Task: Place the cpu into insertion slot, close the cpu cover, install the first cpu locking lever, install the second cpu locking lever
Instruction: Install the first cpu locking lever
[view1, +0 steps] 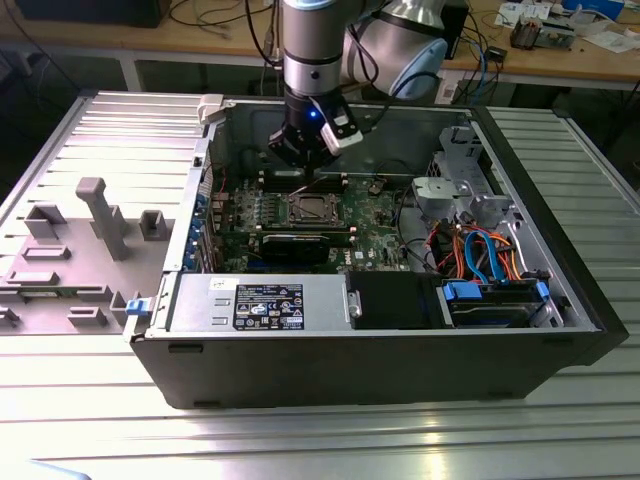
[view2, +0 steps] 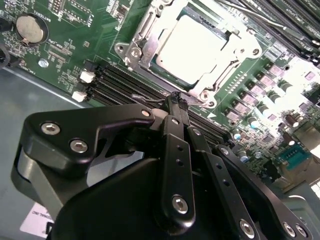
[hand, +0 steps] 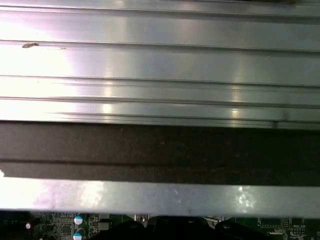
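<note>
Inside the open computer case, the insertion slot (view1: 310, 208) sits on the green board. The cpu (view2: 192, 45) lies in it, silver top up. The cpu cover (view2: 146, 40) lies flat around the chip as a silver frame. My gripper (view2: 176, 101) is shut, with its black fingertips pressed together just off the socket's edge, above the memory slots. A thin wire locking lever (view2: 147, 99) runs up to the tips; I cannot tell whether it is pinched. In the exterior view the gripper (view1: 297, 165) hangs just behind the socket.
Black memory slots (view2: 125, 82) and a coin battery (view2: 31, 27) flank the socket. A graphics card (view1: 295, 245), power supply (view1: 260, 303) and drive cage with cables (view1: 490, 260) stand nearby. The dark case wall (hand: 160, 150) rises close by. A grey fixture (view1: 100, 215) stands outside.
</note>
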